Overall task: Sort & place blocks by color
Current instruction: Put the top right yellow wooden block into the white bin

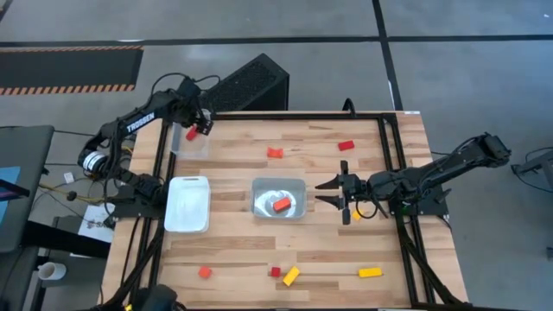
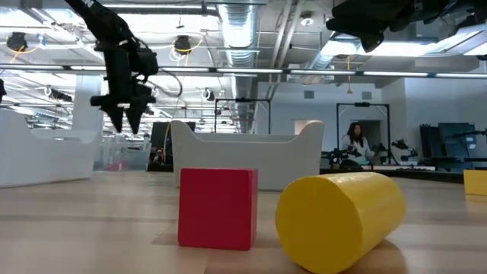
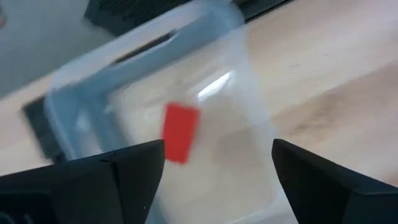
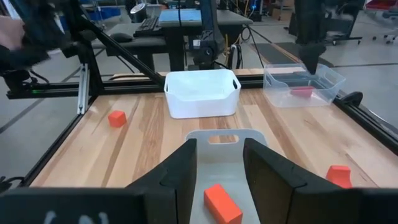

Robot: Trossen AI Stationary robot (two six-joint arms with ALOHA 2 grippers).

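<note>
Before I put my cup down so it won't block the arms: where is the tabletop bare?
Bare wood lies between the white tray and the bottom-edge blocks. Crowded: the middle tray beside the right gripper, and the clear tray under the left gripper.

Overhead looks straight down; left wrist, close above, shares its clear tray (image 1: 192,142)

A red cube (image 2: 217,208) sat close to the camera on the wooden surface (image 2: 91,228), with a yellow cylinder (image 2: 340,219) lying on its side just beside it. Behind them stood a white tray (image 2: 247,157). One dark gripper (image 2: 125,114) hung pointing down above the surface. Another arm (image 2: 380,19) showed overhead. A person (image 2: 355,141) sat far back in the room.
</note>
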